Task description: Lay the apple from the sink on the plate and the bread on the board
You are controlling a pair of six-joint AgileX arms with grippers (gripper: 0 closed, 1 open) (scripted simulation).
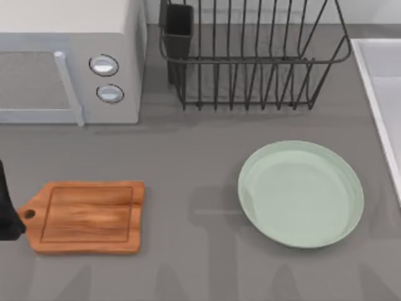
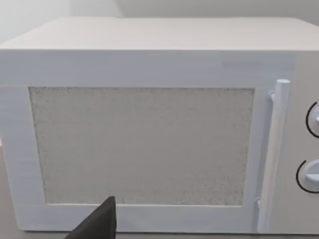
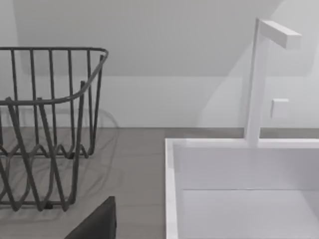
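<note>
From above I see the board [image 1: 88, 217] lying bare at the tabletop's [image 1: 188, 163] left with its handle touching a dark thing [image 1: 7, 213] at the left edge, and the plate [image 1: 301, 193] bare at the right, well apart from it. The sink [image 1: 376, 94] sits at the right edge beside the black dish rack [image 1: 250, 56]; my right wrist view faces its rim [image 3: 172, 189] and white tap [image 3: 256, 79]. My left wrist view faces the microwave [image 2: 149, 144], and I cannot tell whether either tool is open or closed.
</note>
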